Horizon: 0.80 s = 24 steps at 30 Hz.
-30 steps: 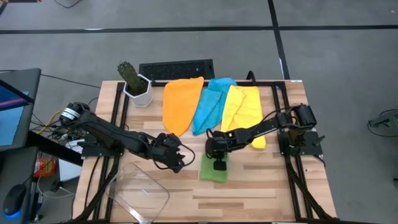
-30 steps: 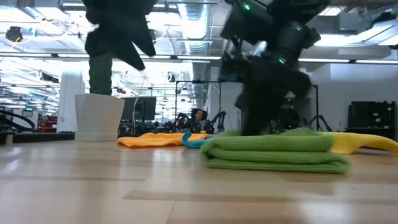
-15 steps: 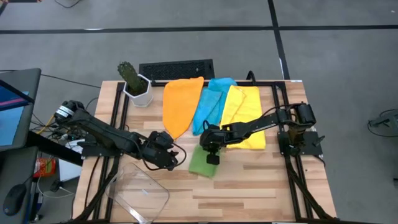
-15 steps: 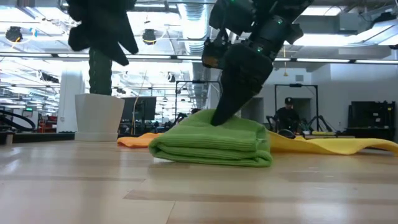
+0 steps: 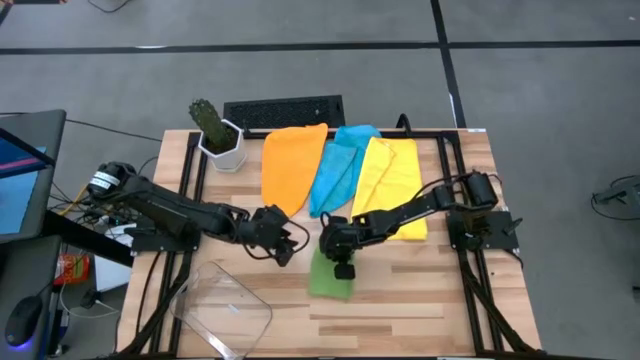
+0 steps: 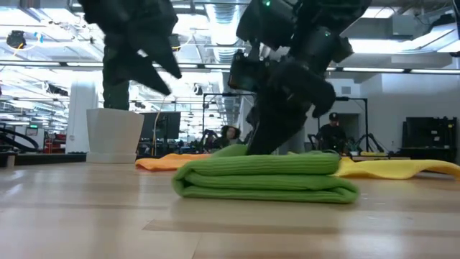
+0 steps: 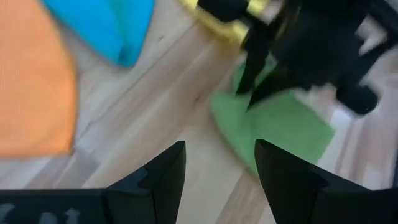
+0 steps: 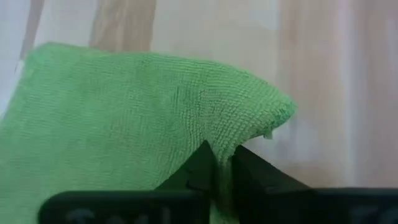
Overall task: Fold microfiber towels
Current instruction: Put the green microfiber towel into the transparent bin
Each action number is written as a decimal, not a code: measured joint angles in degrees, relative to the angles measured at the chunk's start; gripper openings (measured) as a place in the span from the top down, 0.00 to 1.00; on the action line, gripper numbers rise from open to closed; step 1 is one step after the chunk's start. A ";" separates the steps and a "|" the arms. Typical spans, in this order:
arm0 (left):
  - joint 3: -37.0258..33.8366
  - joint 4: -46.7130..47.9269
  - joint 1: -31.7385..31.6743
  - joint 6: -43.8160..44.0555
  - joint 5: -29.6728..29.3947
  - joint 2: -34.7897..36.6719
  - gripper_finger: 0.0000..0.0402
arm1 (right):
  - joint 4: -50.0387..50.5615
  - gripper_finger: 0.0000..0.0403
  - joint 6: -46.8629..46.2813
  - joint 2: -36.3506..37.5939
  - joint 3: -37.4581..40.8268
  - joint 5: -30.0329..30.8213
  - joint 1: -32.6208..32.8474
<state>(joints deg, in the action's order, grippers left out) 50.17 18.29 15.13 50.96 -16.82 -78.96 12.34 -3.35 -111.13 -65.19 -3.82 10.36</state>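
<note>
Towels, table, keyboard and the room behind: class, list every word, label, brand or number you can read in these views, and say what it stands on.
None can be read.
Folded green towel, orange towel, light blue towel, yellow towel: plain, no labels showing.
Keyboard: key legends too small to read.
White cactus pot: blank.
Monitor at the left edge: screen content too small to read.
Room in the low view: no legible signs.

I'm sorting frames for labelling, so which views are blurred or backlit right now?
Left wrist view: motion-smeared, the green towel and the right arm soft. Low view: bright ceiling lights behind turn both arms into silhouettes. Right wrist view: towel weave crisp, the near fingers blurry. High view: evenly lit, sharp.
</note>
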 joint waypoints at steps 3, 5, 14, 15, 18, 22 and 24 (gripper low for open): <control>0.02 -4.63 -1.84 -3.27 2.39 -0.82 0.52 | -2.82 0.71 0.00 0.11 -0.08 -0.56 0.91; 0.00 -5.78 -2.91 -5.67 4.10 -1.23 0.50 | -3.03 0.63 0.05 1.47 -0.11 -0.54 1.25; 0.15 -15.61 -8.16 -11.45 15.60 -6.58 0.35 | 8.55 0.31 -2.90 6.53 -7.42 -0.61 -0.34; 0.23 -16.21 -8.38 -11.68 17.15 -7.79 0.33 | 12.36 0.30 -3.67 8.51 -7.57 -0.61 -0.48; 1.86 -15.10 -8.81 -12.42 20.46 -11.47 0.31 | 21.68 0.29 -6.72 14.37 -7.35 0.38 0.19; 3.57 -14.96 -9.16 -14.25 22.37 -13.35 0.29 | 34.97 0.29 -13.63 23.72 -4.29 2.65 2.52; 4.66 -15.89 -9.28 -14.60 22.06 -14.04 0.28 | 38.67 0.29 -19.11 28.51 -2.55 3.54 3.90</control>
<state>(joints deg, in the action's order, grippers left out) 54.83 2.40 5.85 36.36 5.25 -93.00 51.01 -22.46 -82.62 -67.74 -0.28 14.26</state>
